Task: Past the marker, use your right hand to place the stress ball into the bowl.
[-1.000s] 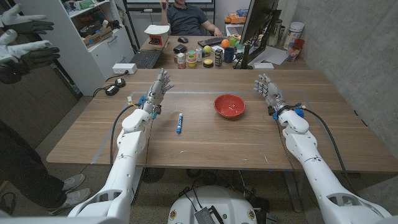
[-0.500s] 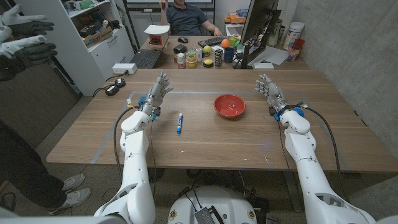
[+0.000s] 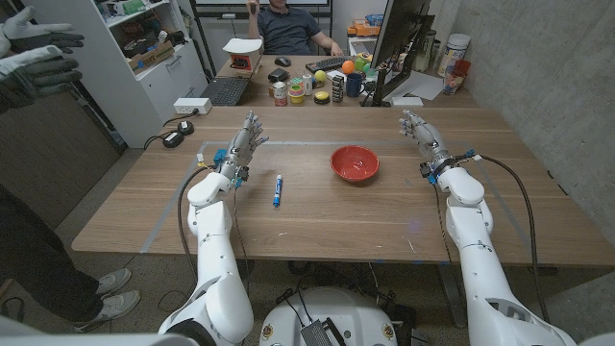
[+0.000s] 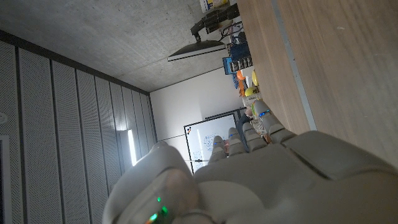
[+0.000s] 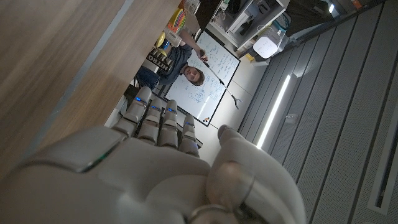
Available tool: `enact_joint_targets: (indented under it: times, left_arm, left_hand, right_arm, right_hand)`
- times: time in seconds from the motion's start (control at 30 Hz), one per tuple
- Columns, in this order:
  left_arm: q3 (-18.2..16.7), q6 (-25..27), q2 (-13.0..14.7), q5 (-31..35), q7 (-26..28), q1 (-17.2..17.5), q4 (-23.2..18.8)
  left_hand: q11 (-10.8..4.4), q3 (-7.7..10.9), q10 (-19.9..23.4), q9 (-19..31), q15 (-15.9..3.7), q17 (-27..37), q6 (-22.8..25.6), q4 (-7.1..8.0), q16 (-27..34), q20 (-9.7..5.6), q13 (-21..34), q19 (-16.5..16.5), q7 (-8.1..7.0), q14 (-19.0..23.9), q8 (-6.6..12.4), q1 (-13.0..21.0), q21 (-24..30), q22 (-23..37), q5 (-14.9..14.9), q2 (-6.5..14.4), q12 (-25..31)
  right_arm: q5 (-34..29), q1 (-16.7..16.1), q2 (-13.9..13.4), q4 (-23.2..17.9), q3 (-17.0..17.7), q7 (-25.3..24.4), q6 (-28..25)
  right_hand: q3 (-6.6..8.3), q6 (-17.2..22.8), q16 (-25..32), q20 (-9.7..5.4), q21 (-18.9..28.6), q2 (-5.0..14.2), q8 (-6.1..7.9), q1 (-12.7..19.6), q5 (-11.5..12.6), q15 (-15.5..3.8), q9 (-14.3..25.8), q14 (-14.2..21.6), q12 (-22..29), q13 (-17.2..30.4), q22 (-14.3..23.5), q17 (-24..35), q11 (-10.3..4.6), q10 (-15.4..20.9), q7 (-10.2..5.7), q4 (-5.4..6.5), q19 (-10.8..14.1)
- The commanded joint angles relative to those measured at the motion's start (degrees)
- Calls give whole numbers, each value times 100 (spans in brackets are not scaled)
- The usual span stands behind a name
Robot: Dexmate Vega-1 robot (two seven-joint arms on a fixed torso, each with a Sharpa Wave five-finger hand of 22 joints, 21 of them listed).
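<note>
A red bowl (image 3: 355, 163) stands a little right of the middle of the wooden table (image 3: 365, 226), with nothing in it. A blue marker (image 3: 277, 189) lies to its left, pointing away from me. My left hand (image 3: 245, 137) stands over the table's far left part, fingers straight and apart, holding nothing; its palm shows in the left wrist view (image 4: 261, 180). My right hand (image 3: 421, 135) stands to the right of the bowl and a little beyond it, fingers straight, holding nothing. Its palm shows in the right wrist view (image 5: 155, 168).
A second desk behind the table carries a monitor (image 3: 399, 38), a laptop (image 3: 226, 91), cups, tape rolls and an orange ball (image 3: 348, 66). A person (image 3: 283, 24) sits there. Another person's gloved hands (image 3: 38, 58) are raised at the far left. A concrete wall runs along the right.
My right hand has risen slightly and turned a little. My left elbow has drawn inward. The gloved hands at the left have moved a little.
</note>
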Motion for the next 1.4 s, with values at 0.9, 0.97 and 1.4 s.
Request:
enact_joint_targets:
  times: [0.9,0.97,1.4]
  left_arm:
    - [-305,-111,-130,308,-205,-225,215]
    - [-310,-115,-128,309,-205,-234,236]
    - [-277,-180,-90,303,-324,-305,383]
  left_hand:
    - [-12,-15,-71,22,3,8,13,23,27,29,27,-26,-47,-37,15,3,-27,30,52,-1,37]
    - [-10,-16,-69,22,2,8,12,23,28,24,27,-23,-45,-36,14,2,-27,30,52,-1,38]
    - [-8,-19,-69,22,2,8,8,22,28,29,27,-21,-42,-36,12,-4,-38,31,55,-2,39]
  right_arm:
    - [-4066,-823,-889,-1712,-101,-1814,-107]
    - [-4200,-874,-945,-1779,-91,-1875,-170]
    - [-4750,-1190,-1393,-2146,116,-2006,-446]
  right_hand:
    - [100,373,-28,123,-121,-229,119,297,-17,-190,13,-24,49,27,-10,-12,-212,275,-126,-341,-98]
    - [103,390,-43,138,-143,-243,118,310,-17,-215,13,-66,51,26,-12,-12,-230,287,-133,-361,-132]
    - [80,476,-53,669,-281,-375,97,335,-22,-289,12,-209,26,25,-24,-2,-291,279,-199,-474,-269]
